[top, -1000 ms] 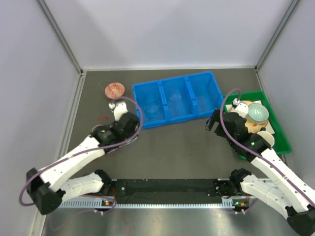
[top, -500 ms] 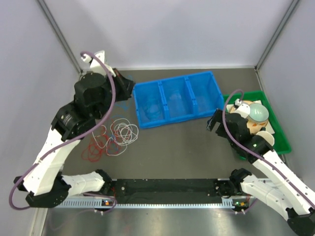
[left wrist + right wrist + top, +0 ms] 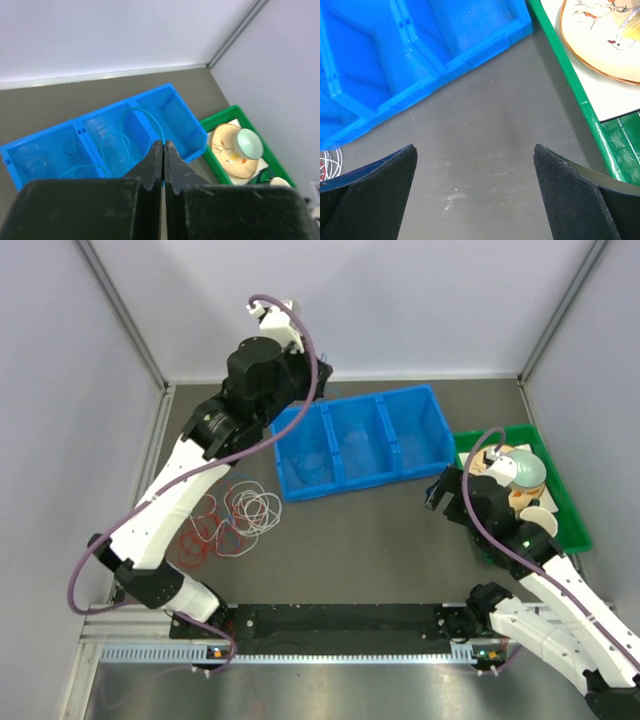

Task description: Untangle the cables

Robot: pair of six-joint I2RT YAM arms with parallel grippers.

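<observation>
Grey tabletop point(image 3: 380, 530) holds red/white cables point(image 3: 235, 520); your left gripper point(image 3: 163, 145) pinches blue cable point(image 3: 150, 116) over bin point(image 3: 360, 480) to separate it, right gripper point(image 3: 474, 150) wide open & empty.

The top camera looks down from above the near edge at the whole counter point(image 3: 380, 535). The left wrist camera looks from high up on the blue three-compartment bin point(image 3: 175, 120) and green tray point(image 3: 217, 115); the right wrist one sees both edges from close
</observation>
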